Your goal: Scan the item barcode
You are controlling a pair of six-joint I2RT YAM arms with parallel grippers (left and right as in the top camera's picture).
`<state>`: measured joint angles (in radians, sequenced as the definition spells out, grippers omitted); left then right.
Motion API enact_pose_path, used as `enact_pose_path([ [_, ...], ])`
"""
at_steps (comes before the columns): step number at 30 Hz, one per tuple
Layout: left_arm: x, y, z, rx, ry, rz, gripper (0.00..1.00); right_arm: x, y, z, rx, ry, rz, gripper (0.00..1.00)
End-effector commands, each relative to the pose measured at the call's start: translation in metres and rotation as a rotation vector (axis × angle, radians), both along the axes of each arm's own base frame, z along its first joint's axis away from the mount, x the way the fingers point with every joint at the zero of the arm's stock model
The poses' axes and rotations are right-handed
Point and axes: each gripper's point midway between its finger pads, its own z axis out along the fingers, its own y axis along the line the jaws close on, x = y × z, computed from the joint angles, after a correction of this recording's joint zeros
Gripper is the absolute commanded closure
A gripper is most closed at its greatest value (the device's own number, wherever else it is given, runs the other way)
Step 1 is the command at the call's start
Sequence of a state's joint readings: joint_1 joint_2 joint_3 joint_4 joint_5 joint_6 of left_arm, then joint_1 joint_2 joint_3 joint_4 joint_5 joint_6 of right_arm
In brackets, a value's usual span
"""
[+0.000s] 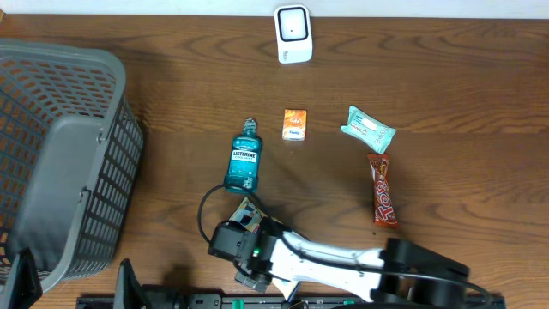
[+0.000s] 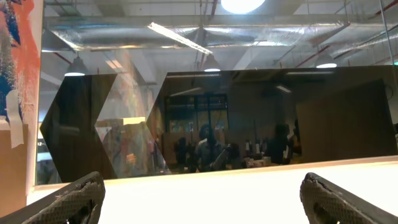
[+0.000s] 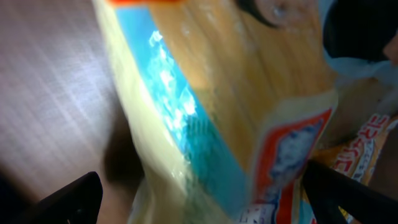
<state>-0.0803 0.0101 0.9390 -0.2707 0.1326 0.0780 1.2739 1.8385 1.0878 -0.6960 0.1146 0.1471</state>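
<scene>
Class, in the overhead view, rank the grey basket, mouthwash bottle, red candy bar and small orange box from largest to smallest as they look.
1. grey basket, by far.
2. mouthwash bottle.
3. red candy bar, about as long as the bottle but narrower.
4. small orange box.

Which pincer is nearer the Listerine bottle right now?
Right. The right pincer hovers over a snack packet just near-side of the Listerine bottle; the left pincer faces the room, bottle nowhere in its view.

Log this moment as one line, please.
right gripper: open around yellow-blue plastic snack packet | left gripper: open, empty
</scene>
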Motion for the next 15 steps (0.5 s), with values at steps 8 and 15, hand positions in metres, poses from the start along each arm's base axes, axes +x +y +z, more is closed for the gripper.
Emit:
enact_pose_path([
  [8,-0.003,-0.001,0.001,-0.002,-0.01,-0.005,0.0,-0.002,-0.027,-0.031,-0.188,0.088,-0.159,0.99],
  [15,-0.003,-0.001,0.0,-0.001,-0.006,-0.005,0.0,-0.02,0.023,0.064,0.137,0.428,-0.045,0.99],
])
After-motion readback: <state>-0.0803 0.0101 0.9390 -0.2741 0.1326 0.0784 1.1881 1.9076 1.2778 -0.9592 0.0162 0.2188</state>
